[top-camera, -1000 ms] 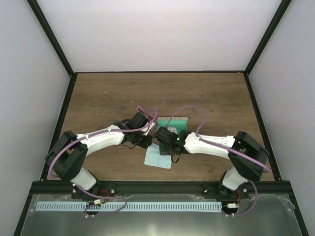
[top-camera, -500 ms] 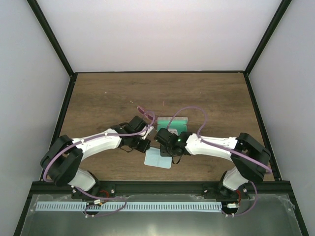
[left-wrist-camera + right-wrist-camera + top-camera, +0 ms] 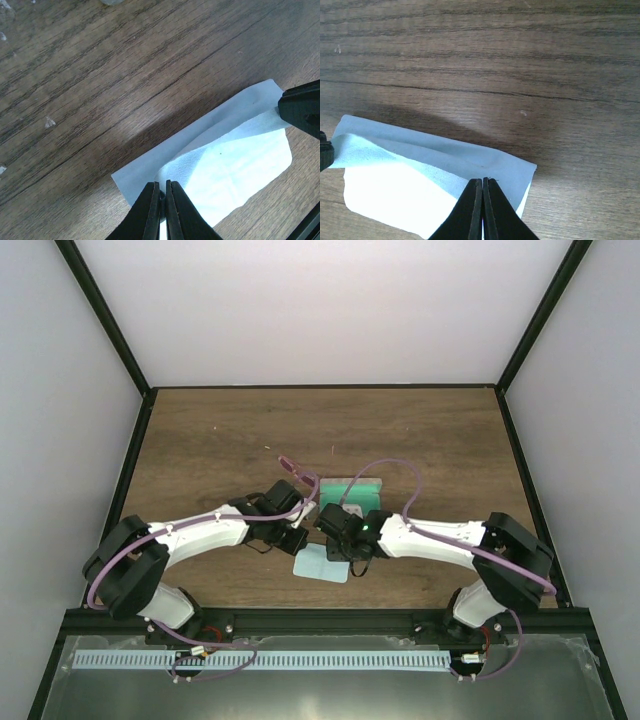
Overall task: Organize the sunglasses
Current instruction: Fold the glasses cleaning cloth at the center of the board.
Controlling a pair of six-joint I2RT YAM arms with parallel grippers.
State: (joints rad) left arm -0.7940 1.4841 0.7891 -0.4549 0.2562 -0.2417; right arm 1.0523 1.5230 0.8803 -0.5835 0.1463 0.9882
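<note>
The light blue cloth (image 3: 322, 566) lies on the wooden table, and its far edge is folded over toward me. My left gripper (image 3: 293, 537) is shut on the cloth's left corner (image 3: 161, 187). My right gripper (image 3: 345, 552) is shut on the right corner of the folded layer (image 3: 483, 186). The cloth shows bright in the left wrist view (image 3: 225, 160) and the right wrist view (image 3: 415, 175). The translucent greenish case (image 3: 360, 487) lies just beyond the grippers. I cannot make out the sunglasses; the arms cover the spot in front of the case.
Purple cables loop over both wrists near the case. A black frame rail (image 3: 320, 618) runs along the near edge of the table. The wooden table (image 3: 220, 440) stretches back to the white walls.
My left gripper has moved only slightly toward me, with about the same gap to the right gripper. The cloth's pinched far edge has come over with both grippers.
</note>
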